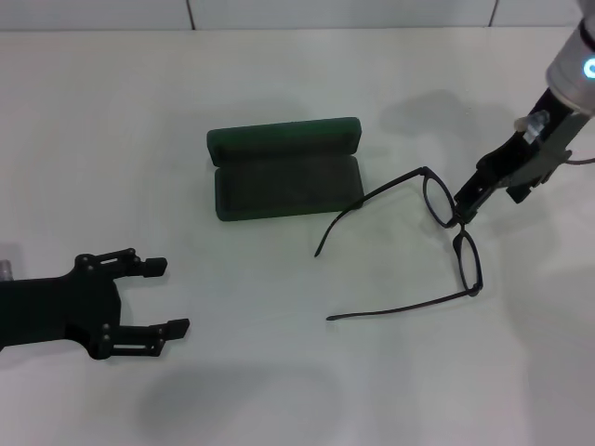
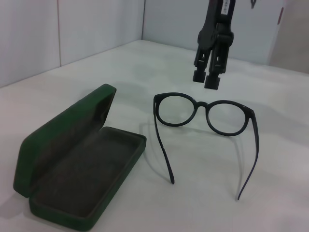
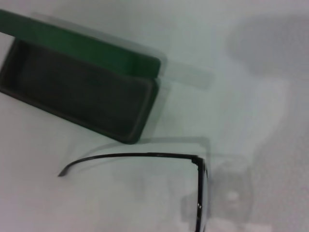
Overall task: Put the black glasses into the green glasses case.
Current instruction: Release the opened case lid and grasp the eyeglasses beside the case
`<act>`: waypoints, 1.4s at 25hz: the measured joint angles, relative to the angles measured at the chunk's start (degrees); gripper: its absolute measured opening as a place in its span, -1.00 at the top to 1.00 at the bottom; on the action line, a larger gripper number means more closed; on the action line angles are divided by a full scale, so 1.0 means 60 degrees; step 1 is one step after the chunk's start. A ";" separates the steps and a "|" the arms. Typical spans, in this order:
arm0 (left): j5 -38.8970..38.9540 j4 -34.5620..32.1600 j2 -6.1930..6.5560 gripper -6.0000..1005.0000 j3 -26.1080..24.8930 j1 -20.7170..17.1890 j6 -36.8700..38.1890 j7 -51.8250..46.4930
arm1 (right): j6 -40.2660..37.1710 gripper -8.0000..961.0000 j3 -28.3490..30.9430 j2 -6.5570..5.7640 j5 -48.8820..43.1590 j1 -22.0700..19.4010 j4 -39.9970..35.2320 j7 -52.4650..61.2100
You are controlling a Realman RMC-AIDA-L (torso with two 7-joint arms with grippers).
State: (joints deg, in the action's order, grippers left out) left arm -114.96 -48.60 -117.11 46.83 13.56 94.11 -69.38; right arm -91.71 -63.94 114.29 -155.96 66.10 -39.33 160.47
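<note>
The black glasses (image 1: 456,232) stand unfolded on the white table, right of the green glasses case (image 1: 284,177), their temple arms reaching toward the left. The case lies open with its lid upright and nothing on the dark lining. Seen from the left wrist, my right gripper (image 2: 206,79) hangs open just above the bridge of the glasses (image 2: 203,110), without touching them. In the head view, this right gripper (image 1: 488,203) is at the far right, over the frame. The right wrist view shows the case (image 3: 82,92) and one temple arm (image 3: 130,156). My left gripper (image 1: 167,297) rests open, low at the left.
The bare white table (image 1: 279,372) spreads around the case and glasses. A pale wall (image 2: 96,29) rises behind the table in the left wrist view.
</note>
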 joint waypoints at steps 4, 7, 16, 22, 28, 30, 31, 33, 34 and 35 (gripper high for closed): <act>0.0000 0.0000 -0.0001 -0.74 -0.0012 -0.0014 -0.0018 0.0004 | 0.0343 -0.75 -0.0075 0.0184 -0.0215 0.0100 0.0152 0.0210; 0.0000 0.0000 -0.0006 -0.74 -0.0013 -0.0018 -0.0059 0.0005 | 0.0660 -0.75 -0.0139 0.0279 -0.0147 0.0190 0.0430 0.0258; -0.0199 -0.0001 -0.0055 -0.73 -0.0013 -0.0010 -0.0257 0.0006 | 0.1245 -0.75 -0.0709 0.0317 0.0870 0.0335 0.1122 0.0265; -0.0205 -0.0001 -0.0063 -0.73 -0.0013 -0.0006 -0.0262 0.0006 | 0.1229 -0.75 -0.0843 0.0317 0.1062 0.0168 0.1159 0.0270; -0.0205 -0.0001 -0.0070 -0.73 -0.0012 0.0030 -0.0266 0.0006 | 0.1299 -0.75 -0.0842 0.0317 0.1062 0.0090 0.1251 0.0276; -0.0205 -0.0001 -0.0069 -0.73 -0.0013 0.0040 -0.0273 0.0006 | 0.1291 -0.75 -0.0843 0.0316 0.1058 0.0101 0.1248 0.0279; -0.0205 0.0009 -0.0068 -0.73 -0.0013 0.0047 -0.0279 0.0006 | 0.1284 -0.75 -0.0853 0.0316 0.1051 0.0116 0.1242 0.0281; -0.0205 0.0069 -0.0067 -0.73 -0.0013 0.0066 -0.0309 0.0010 | 0.1250 -0.75 -0.1003 0.0316 0.1028 0.0149 0.1181 0.0311; -0.0205 0.0105 -0.0067 -0.73 -0.0012 0.0077 -0.0342 0.0014 | 0.1238 -0.68 -0.1114 0.0316 0.1026 0.0156 0.1155 0.0333; -0.0205 0.0126 -0.0066 -0.73 -0.0010 0.0083 -0.0369 0.0017 | 0.1234 -0.61 -0.1235 0.0316 0.1031 0.0164 0.1138 0.0359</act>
State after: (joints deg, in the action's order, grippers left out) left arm -116.20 -47.84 -117.51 46.77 14.06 91.90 -69.28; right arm -84.30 -71.35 116.19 -149.77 67.08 -32.50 162.62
